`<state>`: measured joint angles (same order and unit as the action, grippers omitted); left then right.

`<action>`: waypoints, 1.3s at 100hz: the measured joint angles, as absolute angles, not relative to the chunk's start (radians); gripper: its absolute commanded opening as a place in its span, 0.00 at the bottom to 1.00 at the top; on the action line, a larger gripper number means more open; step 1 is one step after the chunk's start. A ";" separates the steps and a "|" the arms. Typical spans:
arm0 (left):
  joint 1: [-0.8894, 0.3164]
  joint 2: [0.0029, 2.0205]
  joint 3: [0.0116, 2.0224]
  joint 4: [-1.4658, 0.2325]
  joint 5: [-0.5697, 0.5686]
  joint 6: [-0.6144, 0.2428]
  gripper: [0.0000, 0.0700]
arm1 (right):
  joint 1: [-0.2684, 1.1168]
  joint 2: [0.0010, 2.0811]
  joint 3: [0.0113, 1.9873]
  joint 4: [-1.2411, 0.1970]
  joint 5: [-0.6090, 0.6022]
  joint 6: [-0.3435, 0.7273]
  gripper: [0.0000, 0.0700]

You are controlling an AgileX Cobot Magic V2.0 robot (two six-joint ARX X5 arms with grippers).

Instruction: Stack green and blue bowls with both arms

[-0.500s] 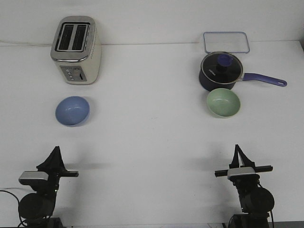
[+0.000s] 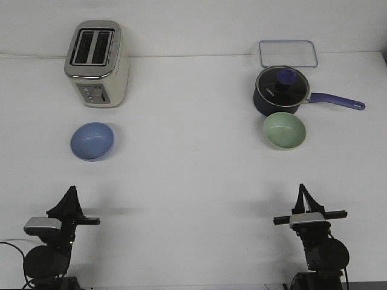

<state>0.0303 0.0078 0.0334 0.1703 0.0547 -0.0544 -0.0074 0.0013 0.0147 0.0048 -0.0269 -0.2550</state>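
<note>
The periwinkle blue bowl (image 2: 92,141) sits upright on the white table at the left, in front of the toaster. The pale green bowl (image 2: 284,130) sits upright at the right, just in front of the saucepan and close to it. My left gripper (image 2: 72,190) is near the front edge at the left, well short of the blue bowl, fingers together and empty. My right gripper (image 2: 301,188) is near the front edge at the right, well short of the green bowl, fingers together and empty.
A cream and silver toaster (image 2: 97,63) stands at the back left. A dark navy lidded saucepan (image 2: 282,90) with a purple handle (image 2: 337,101) pointing right stands at the back right. A clear rectangular lid (image 2: 288,53) lies behind it.
</note>
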 measured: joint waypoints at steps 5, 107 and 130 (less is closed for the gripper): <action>0.030 0.008 0.033 0.170 0.055 -0.054 0.02 | -0.007 0.001 0.015 0.005 -0.027 -0.255 0.00; 0.030 0.008 0.033 0.170 0.055 -0.054 0.02 | -0.007 0.200 0.319 -0.231 -0.007 0.339 0.03; 0.030 0.008 0.033 0.170 0.055 -0.054 0.02 | -0.007 0.562 0.616 -0.324 -0.011 0.340 0.88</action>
